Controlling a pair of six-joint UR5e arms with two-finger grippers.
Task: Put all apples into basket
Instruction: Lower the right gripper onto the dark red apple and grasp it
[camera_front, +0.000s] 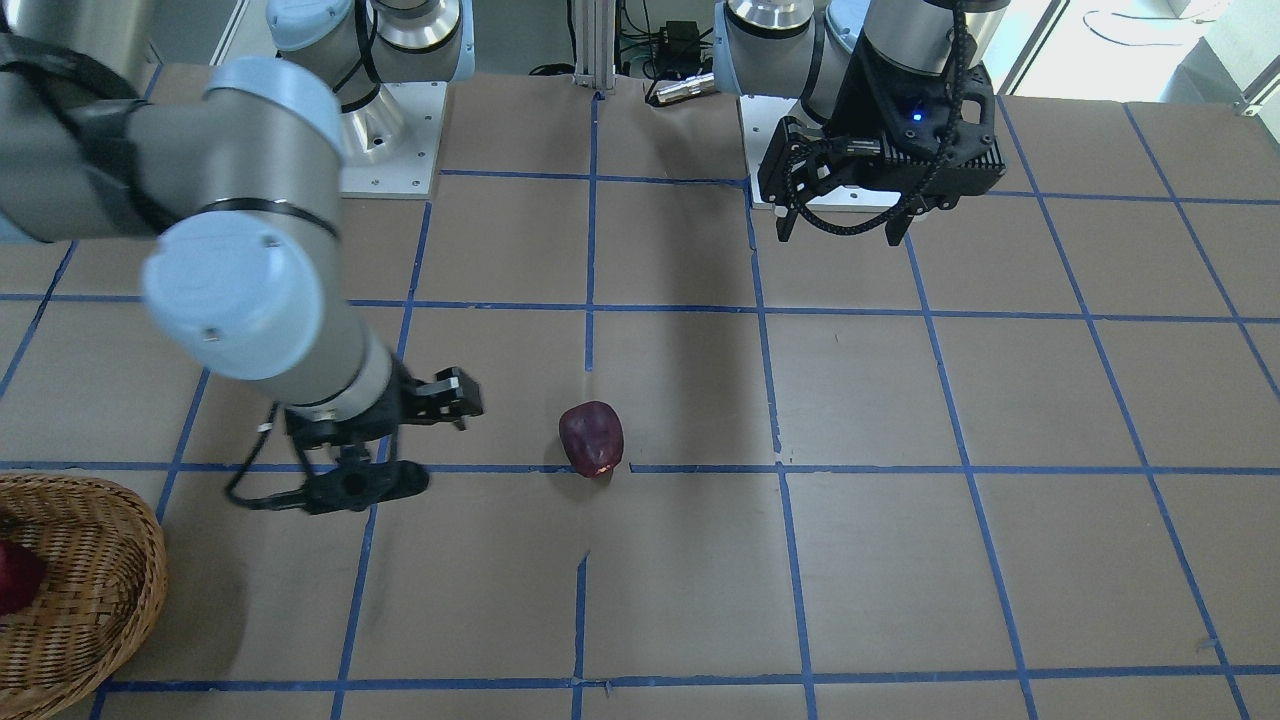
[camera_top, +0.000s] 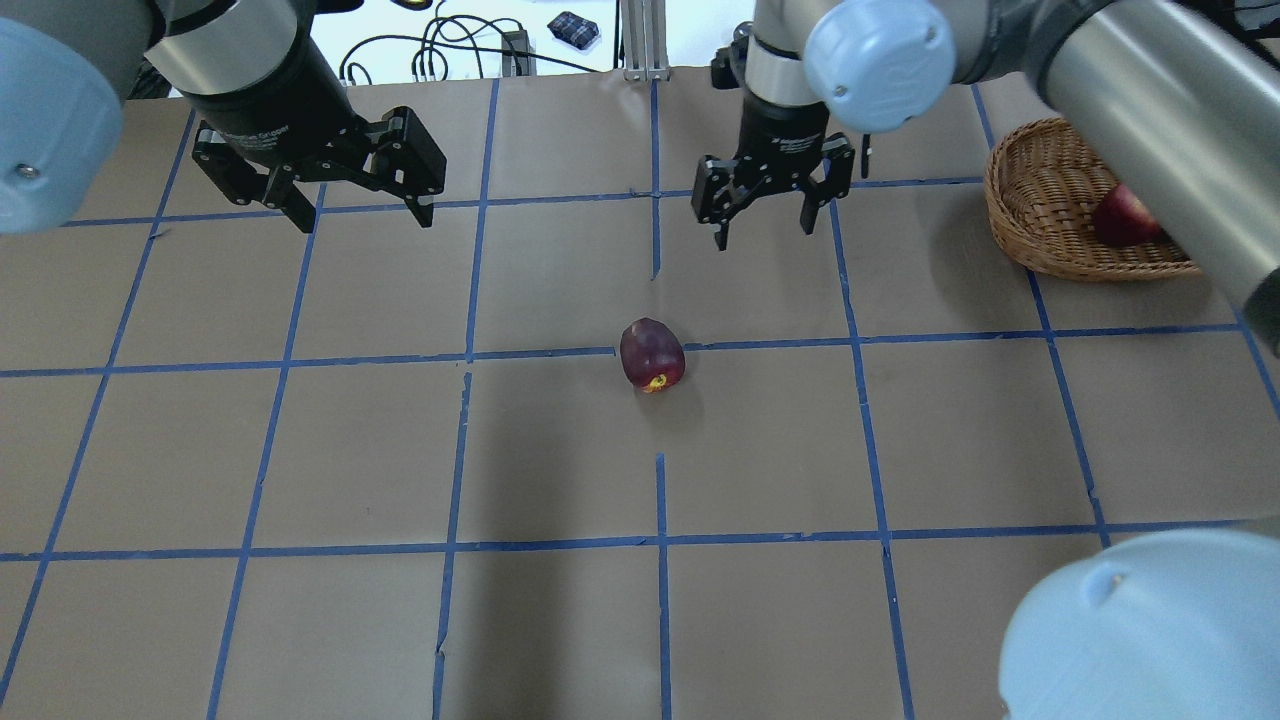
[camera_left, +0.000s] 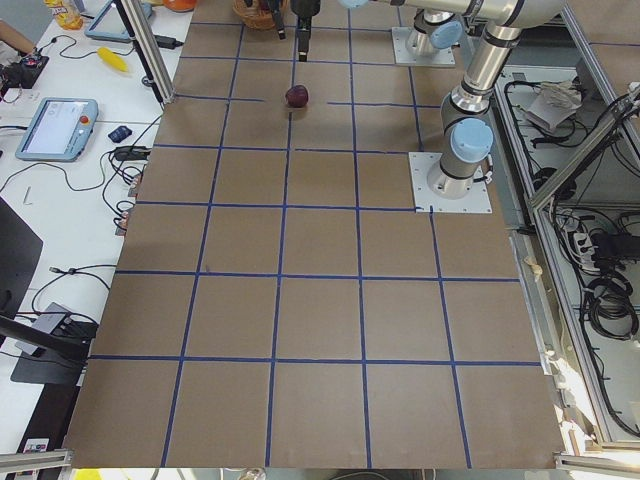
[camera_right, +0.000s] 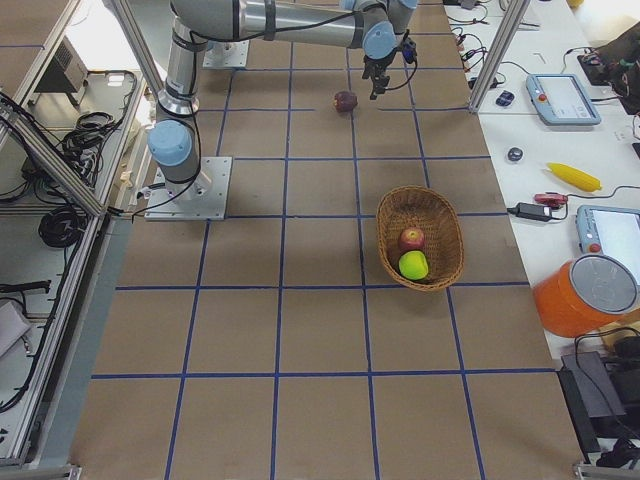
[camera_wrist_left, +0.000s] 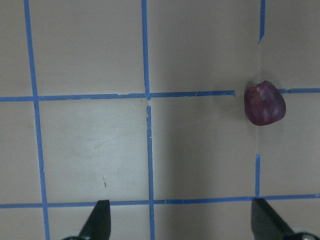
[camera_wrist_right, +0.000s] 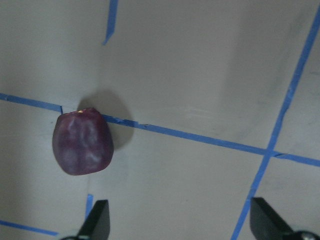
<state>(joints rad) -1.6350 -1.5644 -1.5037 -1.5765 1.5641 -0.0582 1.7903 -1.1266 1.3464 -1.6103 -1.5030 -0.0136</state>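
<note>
Your right end effector (camera_top: 765, 231) hangs wide and empty near the maroon apple (camera_top: 652, 354) lying on the tabletop (camera_top: 300, 450), so closing off-centre could send it rolling farther from the basket (camera_top: 1035, 190).

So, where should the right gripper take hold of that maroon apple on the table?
Probably from straight above, with the open right gripper closing across the maroon apple at its widest. It lies tipped on its side, yellowish dimple facing the robot, so both rounded flanks are free.
</note>
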